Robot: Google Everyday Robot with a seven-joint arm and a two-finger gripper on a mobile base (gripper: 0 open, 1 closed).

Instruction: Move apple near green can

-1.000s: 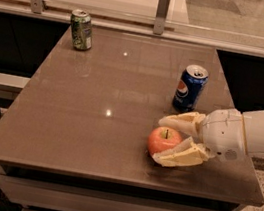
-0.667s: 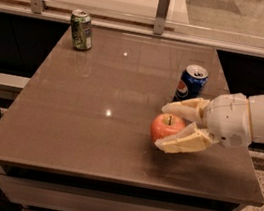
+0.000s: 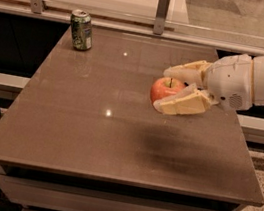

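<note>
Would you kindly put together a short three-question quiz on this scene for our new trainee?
1. True or false: the gripper holds the apple between its fingers.
2. Multiple choice: the green can stands on the table at its A) far left corner, B) near right corner, C) middle.
3. Fill in: in the camera view, the apple is to the ____ of the green can.

Key: 1 true; 2 A; 3 right.

table, green can (far-left), pincer gripping apple above
</note>
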